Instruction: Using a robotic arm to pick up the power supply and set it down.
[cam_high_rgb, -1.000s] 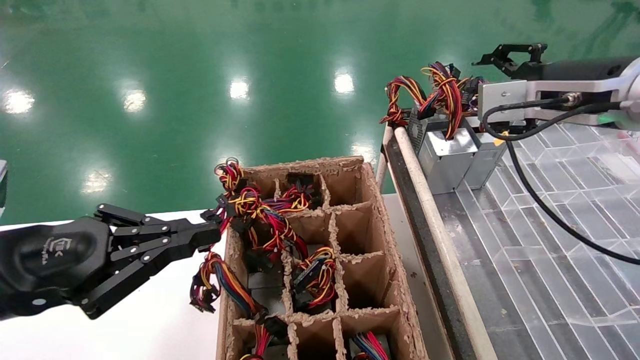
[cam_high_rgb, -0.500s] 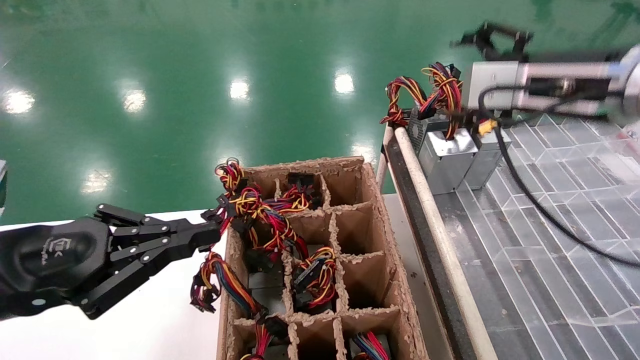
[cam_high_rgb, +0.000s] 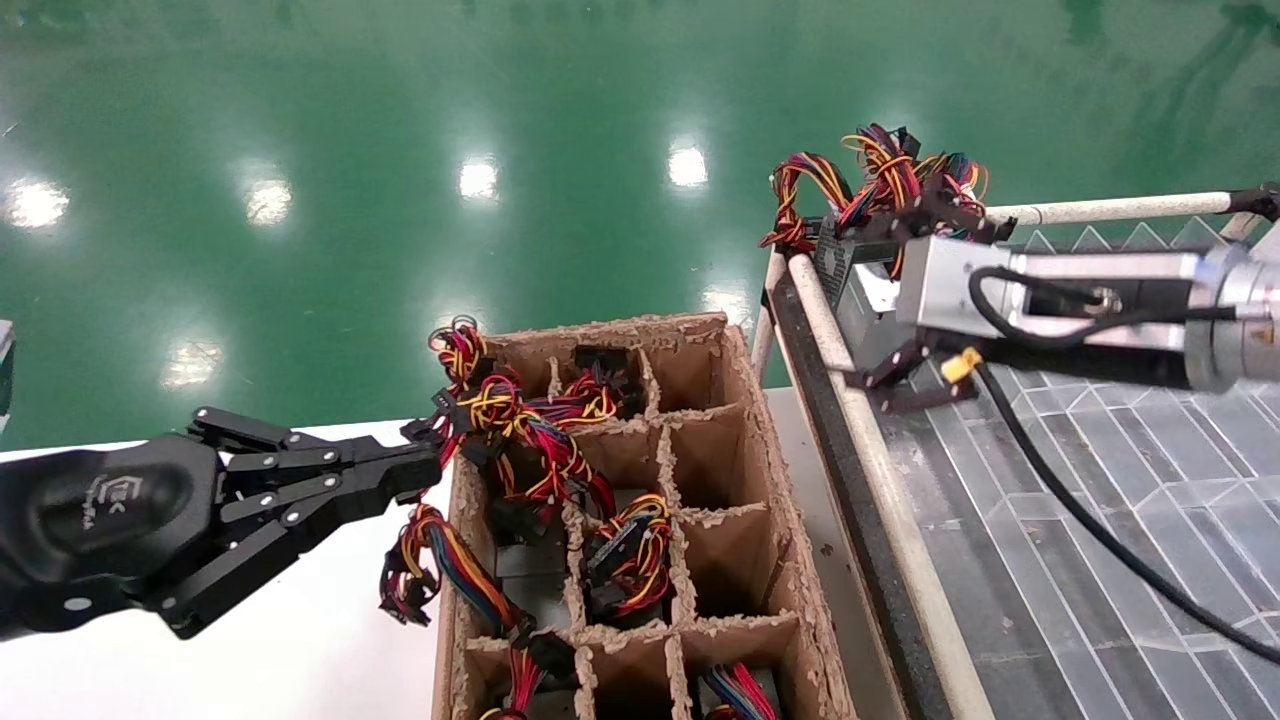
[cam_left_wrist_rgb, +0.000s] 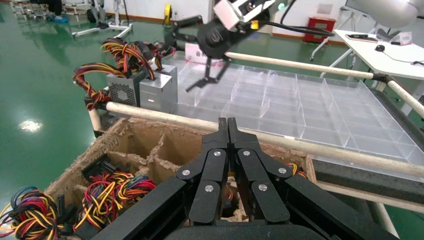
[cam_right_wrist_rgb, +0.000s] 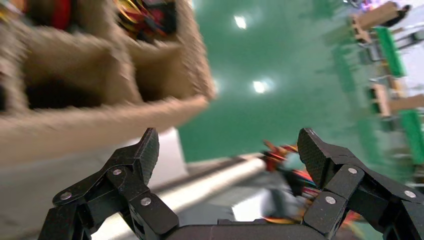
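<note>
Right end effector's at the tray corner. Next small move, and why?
Probably ease the open right end effector away from the dull-grey metal power supply box: its fingers hang spread beside it, not around it. Left end effector is parked, shut.

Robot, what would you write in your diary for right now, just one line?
right hand: open, empty, over power supply on tray | left hand: shut, parked by box

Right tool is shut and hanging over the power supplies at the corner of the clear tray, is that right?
Not quite. The right tool is open, its fingers spread wide in the right wrist view. It does hang over the power supplies at the corner of the clear tray.
</note>
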